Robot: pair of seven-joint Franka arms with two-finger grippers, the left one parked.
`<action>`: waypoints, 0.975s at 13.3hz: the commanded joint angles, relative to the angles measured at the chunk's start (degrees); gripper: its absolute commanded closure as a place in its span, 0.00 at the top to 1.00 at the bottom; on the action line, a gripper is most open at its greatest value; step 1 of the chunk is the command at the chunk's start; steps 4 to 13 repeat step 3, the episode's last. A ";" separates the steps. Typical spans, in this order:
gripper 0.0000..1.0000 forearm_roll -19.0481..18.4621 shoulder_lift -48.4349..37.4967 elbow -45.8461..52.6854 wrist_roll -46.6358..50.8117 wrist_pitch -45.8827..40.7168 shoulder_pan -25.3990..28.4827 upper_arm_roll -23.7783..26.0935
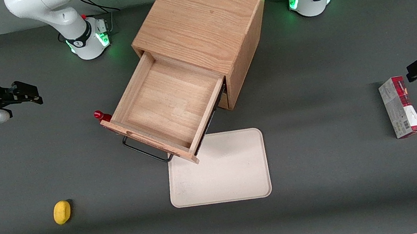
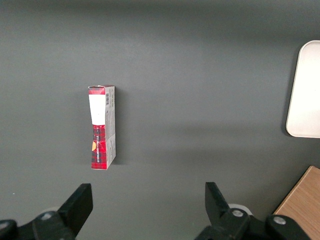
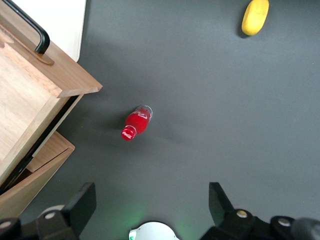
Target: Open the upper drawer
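The upper drawer (image 1: 166, 103) of the oak cabinet (image 1: 201, 21) stands pulled far out, its shallow wooden tray bare. Its thin black wire handle (image 1: 144, 151) points toward the front camera. In the right wrist view the drawer's corner (image 3: 30, 85) and handle (image 3: 30, 27) show beside the cabinet body. My right gripper (image 1: 33, 93) hangs above the table toward the working arm's end, well apart from the drawer. The gripper (image 3: 150, 200) is open, with nothing between its fingers.
A small red bottle (image 1: 101, 116) (image 3: 136, 122) stands on the table a little apart from the drawer's side. A yellow lemon-like object (image 1: 62, 211) (image 3: 255, 17) sits nearer the front camera. A cream tray (image 1: 221, 170) lies in front of the drawer. A red and white box (image 1: 399, 106) (image 2: 101, 127) lies toward the parked arm's end.
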 commanded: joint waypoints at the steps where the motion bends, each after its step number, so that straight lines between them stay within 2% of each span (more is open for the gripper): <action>1: 1.00 -0.93 1.54 2.63 1.11 -1.14 -1.71 1.65; 13: 1.00 -0.85 2.33 3.06 1.54 -1.14 -1.80 2.09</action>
